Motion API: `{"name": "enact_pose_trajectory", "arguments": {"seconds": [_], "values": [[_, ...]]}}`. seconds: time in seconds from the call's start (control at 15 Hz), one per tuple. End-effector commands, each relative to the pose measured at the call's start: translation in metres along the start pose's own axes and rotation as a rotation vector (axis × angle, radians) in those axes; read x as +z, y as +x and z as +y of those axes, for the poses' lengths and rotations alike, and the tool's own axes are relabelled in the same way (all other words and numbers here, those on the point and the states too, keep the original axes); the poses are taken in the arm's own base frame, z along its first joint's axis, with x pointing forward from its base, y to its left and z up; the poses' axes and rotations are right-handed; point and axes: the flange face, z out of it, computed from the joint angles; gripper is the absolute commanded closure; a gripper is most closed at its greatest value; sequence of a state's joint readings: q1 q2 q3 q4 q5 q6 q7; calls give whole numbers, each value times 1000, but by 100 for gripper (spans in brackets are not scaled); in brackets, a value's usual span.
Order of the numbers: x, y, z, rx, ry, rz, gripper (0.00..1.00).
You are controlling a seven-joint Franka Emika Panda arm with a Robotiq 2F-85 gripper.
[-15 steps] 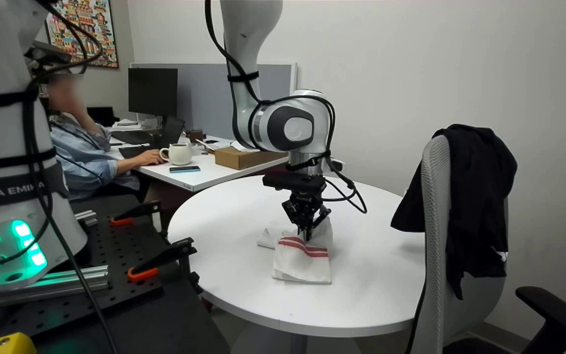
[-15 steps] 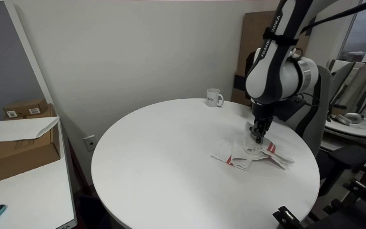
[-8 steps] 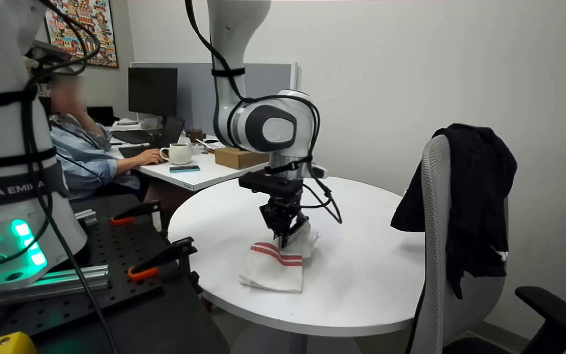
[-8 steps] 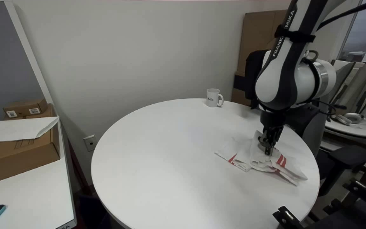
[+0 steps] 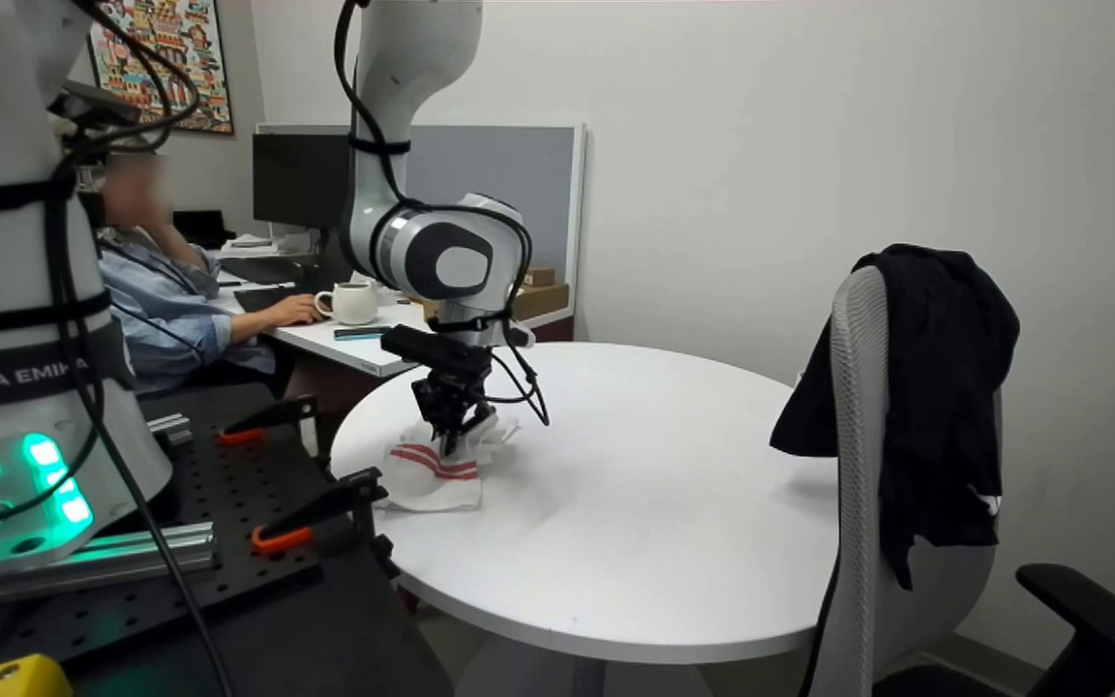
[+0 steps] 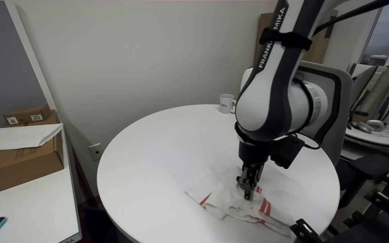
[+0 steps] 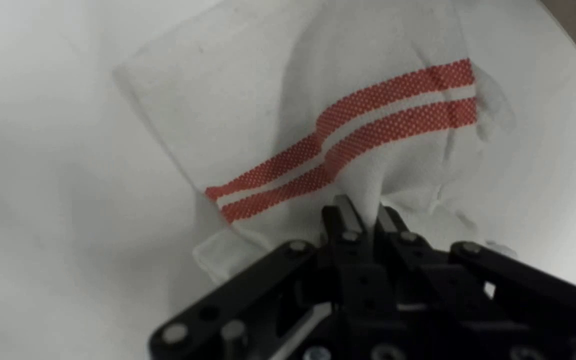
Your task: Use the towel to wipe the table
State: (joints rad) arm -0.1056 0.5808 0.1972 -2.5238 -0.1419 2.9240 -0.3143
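On the smooth, round white table (image 5: 664, 503) lies a creased, red-striped towel (image 7: 228, 115), clamped in the pincer (image 7: 367, 219).

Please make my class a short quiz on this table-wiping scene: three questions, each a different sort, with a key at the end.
1. True or false: the pincer grips the towel, which lies on the round table.
2. What colour are the towel's stripes? A blue; B red; C green.
3. Fill the gap: in an exterior view, a black garment hangs over the back of a ____.

Key: 1 true; 2 B; 3 chair.
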Motion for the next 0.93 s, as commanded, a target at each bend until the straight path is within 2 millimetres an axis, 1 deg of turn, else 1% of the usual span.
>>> {"name": "enact_pose_trajectory", "arguments": {"seconds": [0.0,0.07,0.13,0.27,0.4,0.53,0.67,0.8,0.87], "values": [[-4,41,-30,-12,19,94,98],[-4,50,-30,-18,9,108,98],[-4,56,-26,-18,-6,118,98],[-1,59,-6,3,-45,114,98],[1,53,29,54,-84,106,98],[-3,43,69,122,-115,105,98],[-13,34,106,185,-149,113,98],[-25,28,136,231,-180,127,98],[-31,24,147,254,-194,136,98]]}}
